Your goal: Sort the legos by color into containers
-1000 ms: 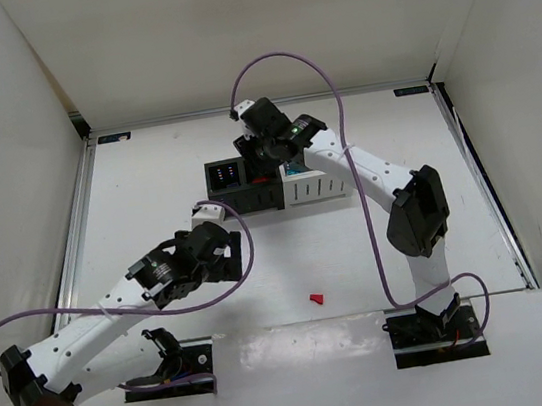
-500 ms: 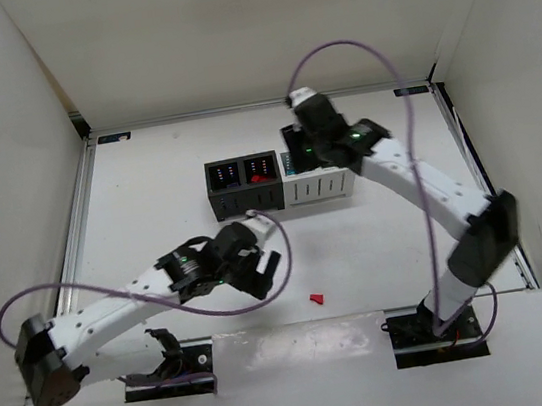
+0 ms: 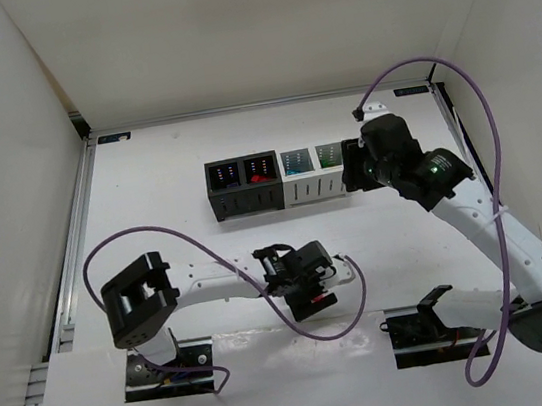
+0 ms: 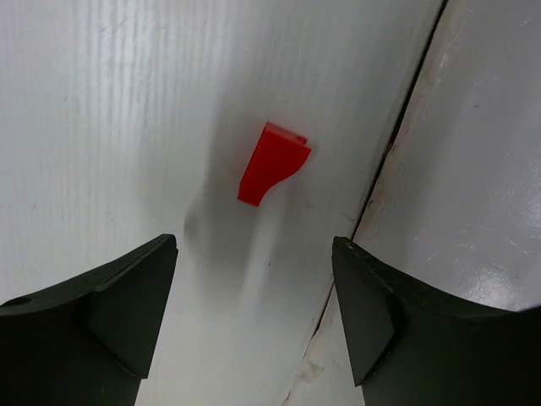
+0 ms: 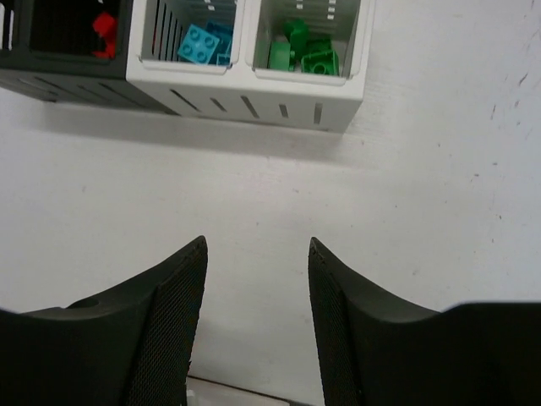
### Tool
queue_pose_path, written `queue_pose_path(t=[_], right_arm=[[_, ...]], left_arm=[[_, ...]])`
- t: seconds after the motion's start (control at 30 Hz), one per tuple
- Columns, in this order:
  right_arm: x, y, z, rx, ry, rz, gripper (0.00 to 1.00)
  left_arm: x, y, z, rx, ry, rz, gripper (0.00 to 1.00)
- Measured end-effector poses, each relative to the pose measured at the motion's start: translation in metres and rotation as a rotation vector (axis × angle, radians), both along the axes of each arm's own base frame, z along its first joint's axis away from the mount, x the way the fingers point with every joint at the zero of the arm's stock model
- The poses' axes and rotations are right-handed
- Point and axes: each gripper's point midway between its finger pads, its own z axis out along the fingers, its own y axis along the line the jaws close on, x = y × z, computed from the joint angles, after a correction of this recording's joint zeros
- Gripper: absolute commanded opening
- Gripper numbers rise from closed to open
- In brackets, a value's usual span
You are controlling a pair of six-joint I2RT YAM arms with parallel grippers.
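Observation:
One red lego (image 4: 272,163) lies on the white table beside the seam of the near strip. My left gripper (image 4: 254,283) hovers over it, open, and the brick sits just beyond the fingertips with nothing between them. In the top view the left gripper (image 3: 310,292) is low at the centre front. The containers are a joined row, two black bins (image 3: 244,187) and two white bins (image 3: 317,173). My right gripper (image 5: 258,245) is open and empty, in front of the white bins (image 5: 245,100). Teal legos (image 5: 203,42), green legos (image 5: 306,49) and a red lego (image 5: 105,34) lie in separate bins.
The right arm (image 3: 473,205) stretches from its base at the bottom right up to the right end of the bin row. A purple cable (image 3: 207,247) loops over the left arm. A raised near strip (image 4: 482,169) borders the table. White walls enclose the table.
The left arm swung right along the near edge to the red lego and its jaws narrowed a little. The right arm drew back from above the bins to the row's right end.

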Motion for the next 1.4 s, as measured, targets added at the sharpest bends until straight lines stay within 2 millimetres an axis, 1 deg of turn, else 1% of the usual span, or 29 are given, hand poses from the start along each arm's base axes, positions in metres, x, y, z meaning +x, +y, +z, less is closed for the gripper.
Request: queue_pose_path(t=[0.07,0.1,0.2,0.3,0.33,0.5,0.57,0.6,0.63,0.7,0.77,0.83,0.87,0.93,1.0,1.1,1.27,1.33,1.4], right_arm=[[-0.005,0.0,-0.007,-0.012,0.025,0.006,0.55],[-0.007,0.0,-0.009,-0.015,0.034,0.006,0.55],[-0.01,0.001,-0.015,-0.018,0.054,0.009,0.55],[-0.011,-0.001,-0.019,-0.017,0.069,0.001,0.55],[-0.011,-0.001,-0.02,-0.015,0.074,0.001,0.55],[-0.012,-0.004,-0.026,-0.01,0.092,-0.011,0.55],[-0.01,-0.006,-0.027,-0.006,0.096,-0.022,0.55],[-0.01,-0.008,-0.027,-0.004,0.098,-0.027,0.55],[-0.01,-0.009,-0.029,-0.002,0.103,-0.032,0.55],[-0.01,-0.012,-0.031,0.003,0.112,-0.038,0.55],[-0.01,-0.014,-0.031,0.012,0.113,-0.043,0.55],[-0.012,-0.017,-0.031,0.019,0.114,-0.046,0.55],[-0.013,-0.018,-0.031,0.023,0.114,-0.047,0.55],[-0.013,-0.021,-0.03,0.032,0.11,-0.054,0.55],[-0.014,-0.025,-0.03,0.042,0.111,-0.063,0.55],[-0.015,-0.028,-0.032,0.05,0.115,-0.073,0.55],[-0.014,-0.028,-0.032,0.061,0.118,-0.071,0.55],[-0.015,-0.028,-0.032,0.063,0.119,-0.068,0.55],[-0.015,-0.028,-0.03,0.066,0.113,-0.069,0.55]], left_arm=[[-0.002,-0.004,-0.004,0.004,-0.008,-0.031,0.83],[-0.002,-0.005,-0.006,0.005,-0.012,-0.046,0.81],[-0.001,-0.009,-0.005,-0.005,-0.02,-0.07,0.8],[0.0,-0.016,-0.003,-0.021,-0.023,-0.09,0.74],[0.001,-0.019,-0.003,-0.027,-0.025,-0.096,0.7],[0.002,-0.028,-0.011,-0.018,-0.017,-0.118,0.69],[0.001,-0.028,-0.016,-0.009,-0.01,-0.122,0.66],[0.001,-0.03,-0.016,-0.015,-0.012,-0.124,0.62],[0.002,-0.031,-0.016,-0.018,-0.012,-0.123,0.56],[0.002,-0.034,-0.016,-0.026,-0.013,-0.121,0.55],[0.003,-0.038,-0.016,-0.028,-0.012,-0.119,0.49],[0.004,-0.042,-0.016,-0.035,-0.013,-0.116,0.46],[0.005,-0.042,-0.016,-0.036,-0.014,-0.116,0.42],[0.005,-0.043,-0.016,-0.035,-0.014,-0.112,0.4],[0.006,-0.042,-0.016,-0.034,-0.017,-0.106,0.34],[0.007,-0.042,-0.016,-0.032,-0.023,-0.09,0.29],[0.015,-0.039,-0.015,-0.02,-0.06,-0.051,0.28],[0.024,-0.034,-0.013,-0.004,-0.091,-0.025,0.28],[0.038,-0.028,-0.006,-0.002,-0.117,0.016,0.28]])
